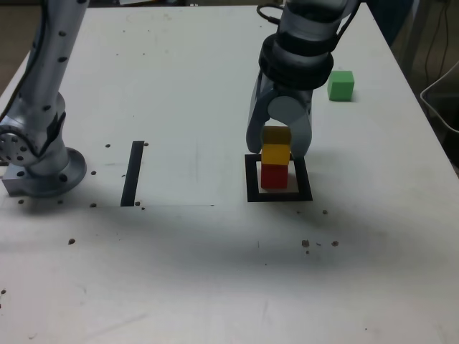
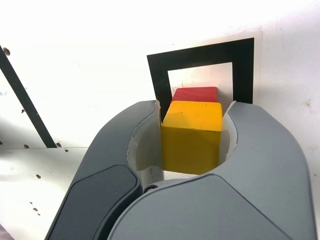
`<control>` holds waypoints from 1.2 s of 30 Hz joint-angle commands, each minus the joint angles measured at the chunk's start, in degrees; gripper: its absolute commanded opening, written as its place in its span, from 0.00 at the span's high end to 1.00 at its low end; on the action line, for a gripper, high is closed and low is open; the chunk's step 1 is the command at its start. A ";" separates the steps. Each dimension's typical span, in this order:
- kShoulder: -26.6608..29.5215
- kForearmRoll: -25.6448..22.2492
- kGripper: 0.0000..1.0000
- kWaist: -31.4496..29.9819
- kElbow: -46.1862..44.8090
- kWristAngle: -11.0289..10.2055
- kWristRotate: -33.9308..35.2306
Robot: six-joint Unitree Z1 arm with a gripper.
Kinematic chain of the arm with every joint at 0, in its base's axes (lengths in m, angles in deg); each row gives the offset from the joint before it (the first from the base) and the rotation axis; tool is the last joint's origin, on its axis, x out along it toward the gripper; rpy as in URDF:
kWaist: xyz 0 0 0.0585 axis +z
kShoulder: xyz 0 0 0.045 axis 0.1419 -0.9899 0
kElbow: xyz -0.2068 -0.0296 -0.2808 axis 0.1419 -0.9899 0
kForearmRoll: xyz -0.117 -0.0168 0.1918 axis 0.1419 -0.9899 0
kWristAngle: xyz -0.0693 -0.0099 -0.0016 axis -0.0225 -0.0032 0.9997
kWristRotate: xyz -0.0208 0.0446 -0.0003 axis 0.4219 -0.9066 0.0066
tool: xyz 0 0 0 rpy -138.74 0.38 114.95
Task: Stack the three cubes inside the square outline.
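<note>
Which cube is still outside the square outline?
The green cube: alone on the table, while the red and yellow ones are at the outline.

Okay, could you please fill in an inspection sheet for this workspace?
Surface: white table, specked with small dark marks
Square outline: black frame around the red cube
Red cube: inside the outline, on its white centre
Yellow cube: between the gripper's jaws, directly above the red one in the exterior view
Green cube: off by itself, beyond the outline to the exterior view's upper right
Clutter: nothing seen
Gripper: closed on the yellow cube
Cables: black one along the arm; pale one off the table's right edge in the exterior view
Surroundings: black strip on the table; dark area past its edge
</note>
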 commanded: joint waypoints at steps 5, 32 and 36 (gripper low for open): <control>-0.16 0.06 0.52 0.08 -0.67 0.23 -0.48; 7.17 2.31 0.00 0.86 -4.49 -1.47 -1.26; 8.61 2.89 0.00 1.67 -5.00 -1.99 -0.99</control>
